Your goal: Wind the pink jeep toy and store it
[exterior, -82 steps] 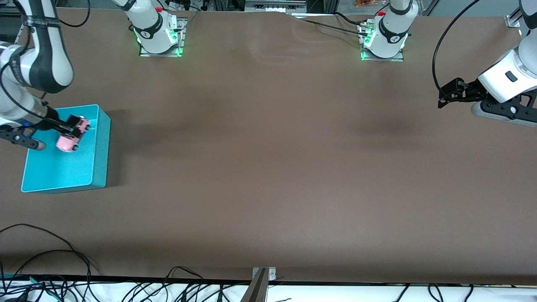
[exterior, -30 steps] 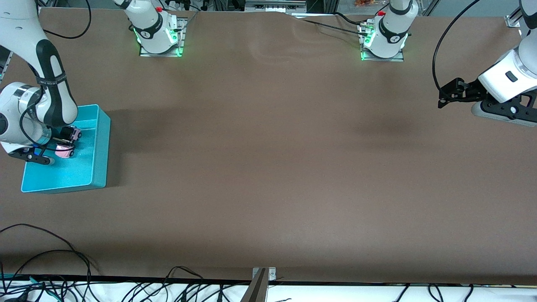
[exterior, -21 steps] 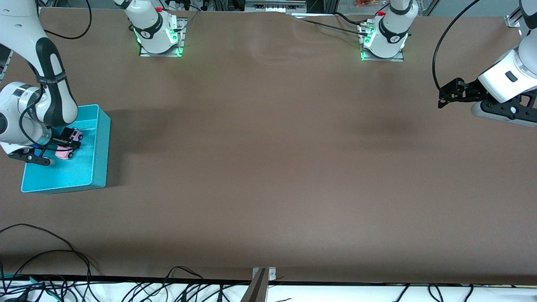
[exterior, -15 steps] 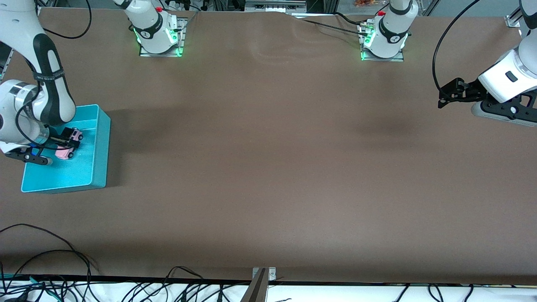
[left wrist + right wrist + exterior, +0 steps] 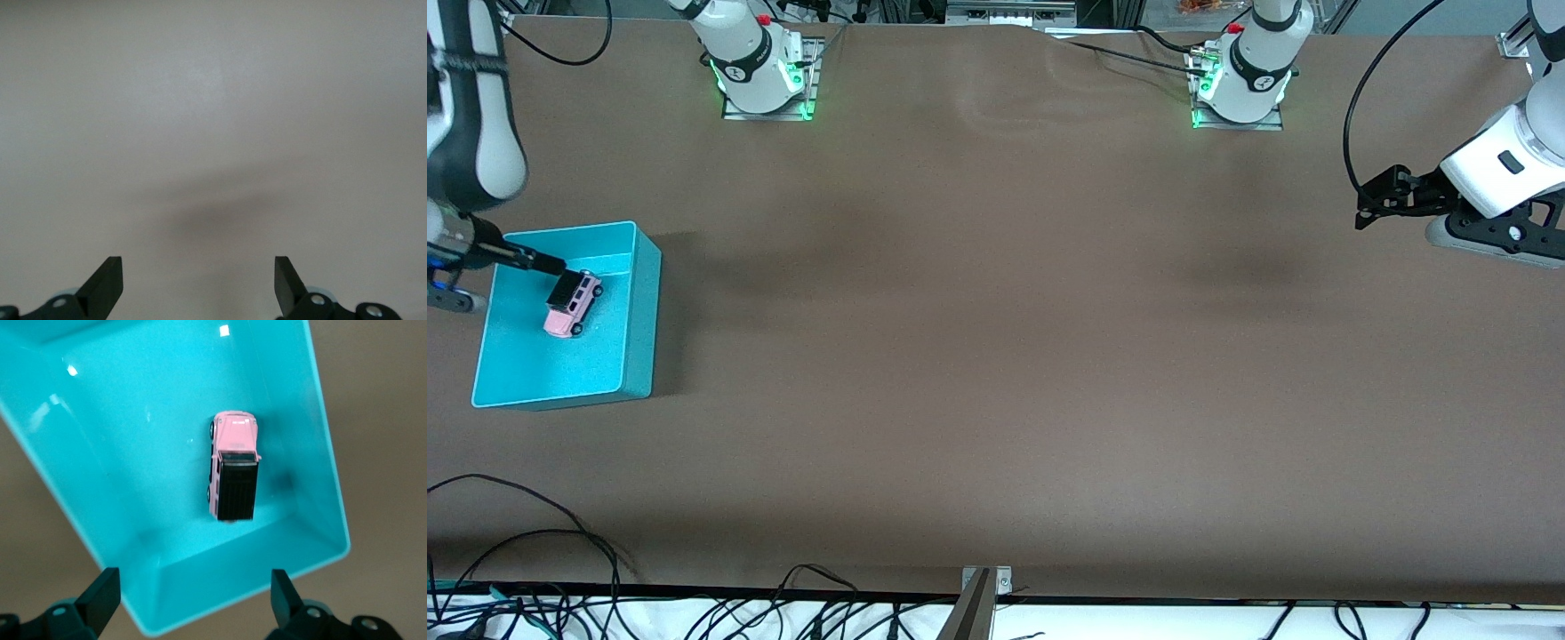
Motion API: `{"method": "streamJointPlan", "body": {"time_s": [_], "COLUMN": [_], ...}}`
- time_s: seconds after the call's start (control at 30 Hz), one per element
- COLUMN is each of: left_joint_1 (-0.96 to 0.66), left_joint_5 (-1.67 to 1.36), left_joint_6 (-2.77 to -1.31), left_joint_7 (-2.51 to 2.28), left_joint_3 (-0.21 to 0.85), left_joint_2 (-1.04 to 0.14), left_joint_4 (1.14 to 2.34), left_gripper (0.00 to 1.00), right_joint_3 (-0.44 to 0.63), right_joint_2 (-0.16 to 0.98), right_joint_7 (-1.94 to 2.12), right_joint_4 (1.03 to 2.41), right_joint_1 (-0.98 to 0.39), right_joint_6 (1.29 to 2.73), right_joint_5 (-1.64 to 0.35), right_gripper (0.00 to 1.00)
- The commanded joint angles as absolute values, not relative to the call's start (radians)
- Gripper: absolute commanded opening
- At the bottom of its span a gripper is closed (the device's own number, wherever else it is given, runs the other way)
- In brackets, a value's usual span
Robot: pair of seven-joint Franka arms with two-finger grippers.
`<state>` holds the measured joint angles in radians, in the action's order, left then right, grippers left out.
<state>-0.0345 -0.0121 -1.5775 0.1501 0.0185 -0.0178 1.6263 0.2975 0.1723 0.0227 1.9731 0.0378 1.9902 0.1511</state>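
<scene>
The pink jeep toy point(image 5: 572, 303) point(image 5: 233, 465) stands on its wheels on the floor of the teal bin point(image 5: 645, 298) point(image 5: 133, 453), its black rear roof up, with nothing touching it. My right gripper point(image 5: 547, 264) point(image 5: 193, 590) hangs open and empty above the bin's wall, clear of the toy. My left gripper point(image 5: 1374, 203) point(image 5: 198, 283) waits open over bare table at the left arm's end, nothing between its fingers.
The brown table point(image 5: 996, 356) stretches between the bin and the left arm. Both arm bases point(image 5: 763, 80) point(image 5: 1240, 84) stand along its edge farthest from the front camera. Loose black cables point(image 5: 534, 587) lie past the edge nearest that camera.
My right gripper opened, let go of the pink jeep toy on the bin floor, and rose away toward the right arm's end. The left arm has not moved.
</scene>
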Motion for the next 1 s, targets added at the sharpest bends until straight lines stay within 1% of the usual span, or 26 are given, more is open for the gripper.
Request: {"method": "streamJointPlan", "body": {"time_s": [0.0, 0.17, 0.27, 0.43, 0.8, 0.97], "left_joint_1": [-0.035, -0.035, -0.035, -0.035, -0.037, -0.037], "left_joint_5": [-0.026, -0.028, -0.028, -0.028, -0.028, -0.028], "left_joint_6": [-1.552, -1.552, -1.552, -1.552, -1.552, -1.552], "left_joint_7": [0.143, 0.143, 0.143, 0.143, 0.143, 0.143], "left_joint_3": [0.017, 0.017, 0.017, 0.017, 0.017, 0.017], "left_joint_2": [-0.032, -0.032, -0.032, -0.032, -0.032, -0.032], "left_joint_4": [1.591, 1.591, 1.591, 1.591, 1.591, 1.591], "left_gripper": [1.00, 1.00, 1.00, 1.00, 1.00, 1.00], "right_joint_3": [0.287, 0.282, 0.272, 0.268, 0.103, 0.061], "right_joint_2": [0.028, -0.057, -0.075, -0.074, -0.068, -0.080], "right_joint_7": [0.035, 0.034, 0.040, 0.041, 0.026, -0.015], "right_joint_4": [2.000, 2.014, 1.996, 1.927, 1.727, 1.712], "right_joint_1": [0.051, 0.051, 0.049, 0.048, 0.083, 0.083], "right_joint_6": [1.905, 1.859, 1.816, 1.761, 1.586, 1.571], "right_joint_5": [0.133, 0.129, 0.111, 0.012, -0.028, -0.058], "right_gripper": [1.00, 1.00, 1.00, 1.00, 1.00, 1.00]}}
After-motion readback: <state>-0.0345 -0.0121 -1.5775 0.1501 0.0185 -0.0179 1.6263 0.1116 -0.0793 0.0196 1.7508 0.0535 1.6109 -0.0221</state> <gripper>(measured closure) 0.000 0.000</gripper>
